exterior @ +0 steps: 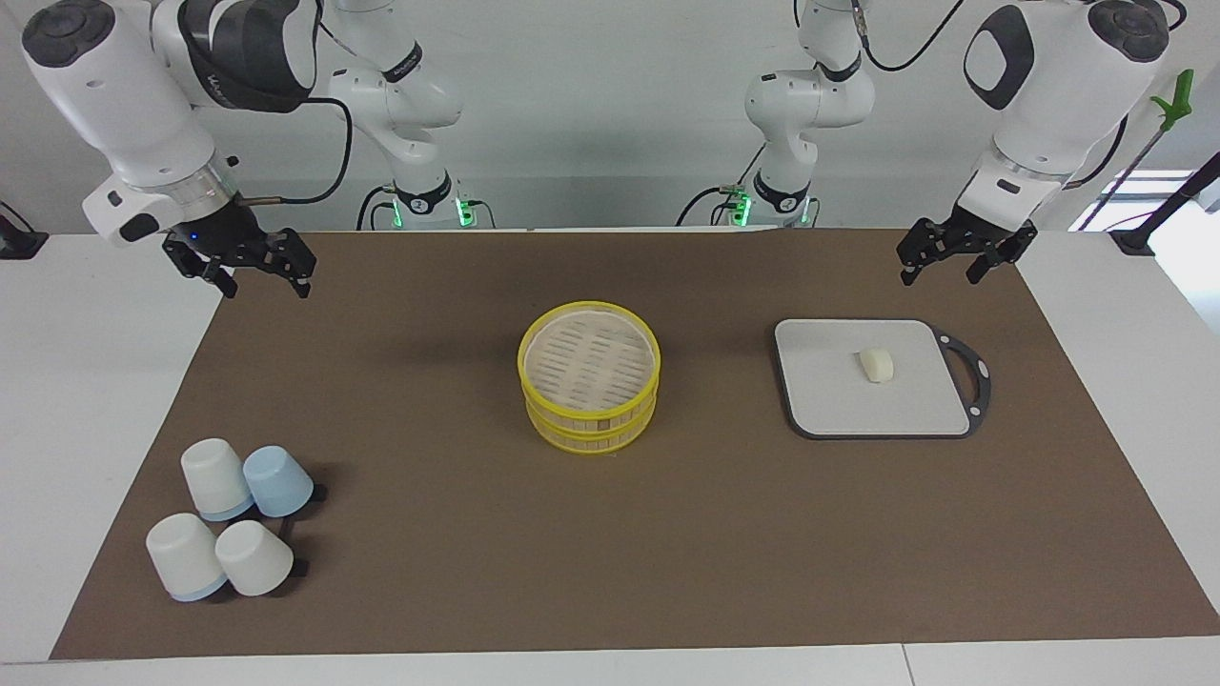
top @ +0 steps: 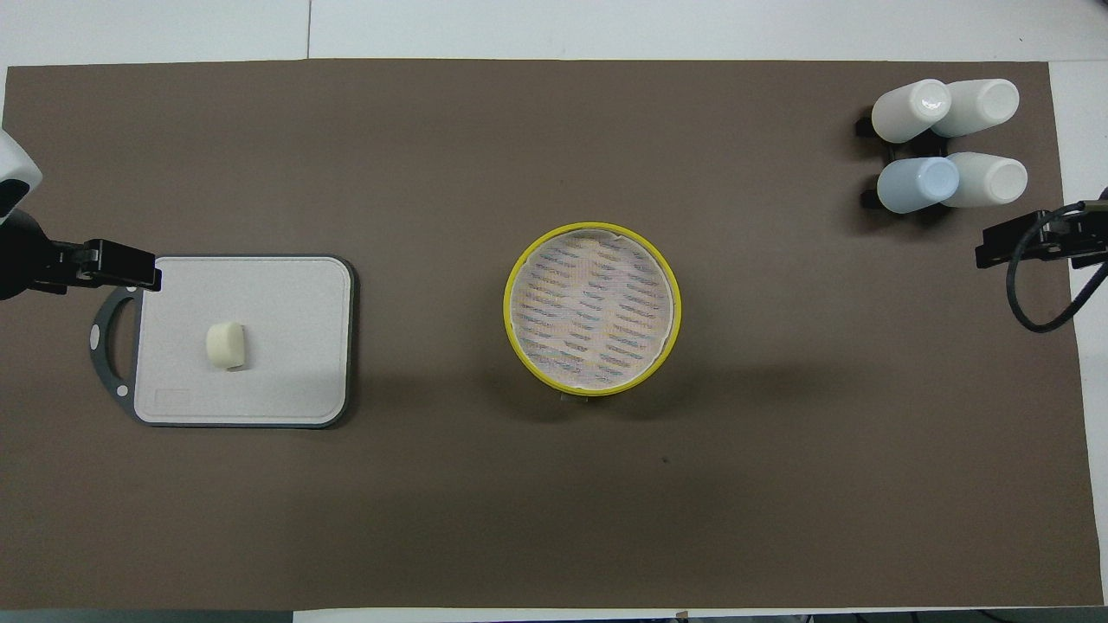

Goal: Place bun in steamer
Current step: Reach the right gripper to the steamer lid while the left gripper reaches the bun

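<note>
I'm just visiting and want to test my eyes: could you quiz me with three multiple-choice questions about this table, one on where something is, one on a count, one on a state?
1. Where does the small cream-white dough bun lie?
A. in the round bamboo steamer with yellow rims
B. on the grey tray with a black handle
C. among the cups

2. How many upturned cups stand together toward the right arm's end of the table?
A. two
B. four
C. six

3. What is the state of the steamer's top tier?
A. empty
B. holding a bun
C. covered with a lid

Answers:
1 B, the bun rests on the tray, beside the steamer.
2 B, three pale cups and one light blue one.
3 A, only its bare slatted floor shows.
</note>
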